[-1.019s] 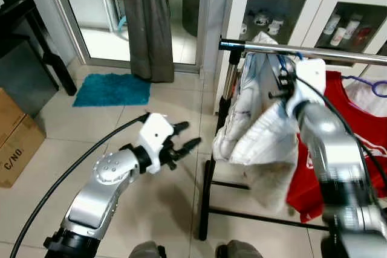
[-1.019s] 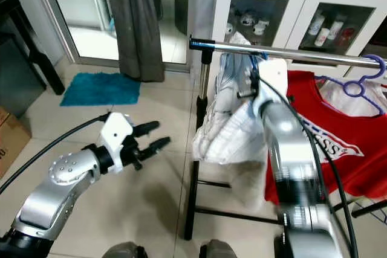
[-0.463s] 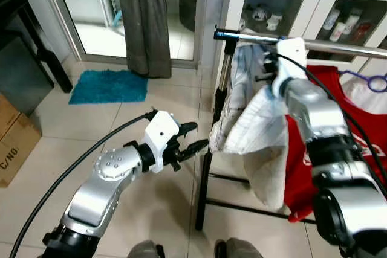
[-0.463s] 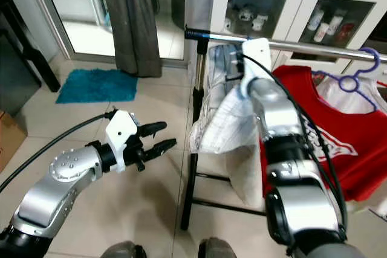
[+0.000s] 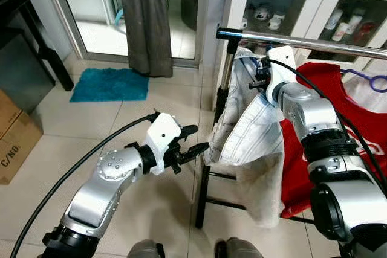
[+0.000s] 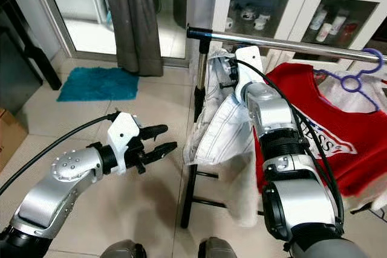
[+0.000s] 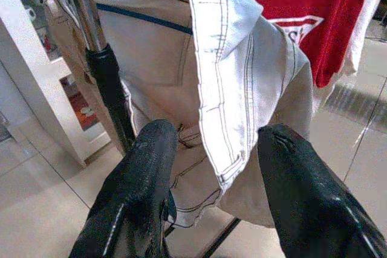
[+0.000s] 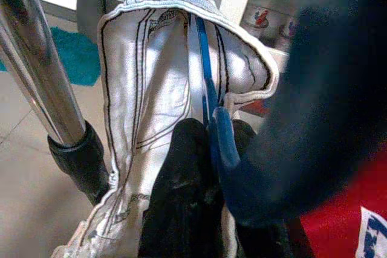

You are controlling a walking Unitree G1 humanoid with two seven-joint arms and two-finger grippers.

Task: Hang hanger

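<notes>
A white garment [image 5: 251, 131] with dark stitching hangs on a blue hanger [image 8: 207, 98]. My right gripper [image 5: 260, 78] is shut on the hanger's blue neck, just below the chrome rail [image 5: 302, 40] near its left end. The garment drapes down past the rack's upright post [image 7: 97, 52]. My left gripper [image 5: 198, 138] is open at waist height, its fingers [image 7: 145, 167] pointing at the garment's folded lower hem without touching it.
A red shirt [image 5: 326, 119] and a purple hanger [image 5: 370, 81] hang further right on the rail. A white glass-door cabinet [image 5: 314, 4] stands behind. A teal mat [image 5: 109, 86], grey curtain [image 5: 145, 16], cardboard box [image 5: 15, 143] and tiled floor lie to the left.
My right gripper has brought the hanger and garment down and left, close under the rail's left end. The left gripper has edged closer to the garment's hem. The camera has shifted slightly.
</notes>
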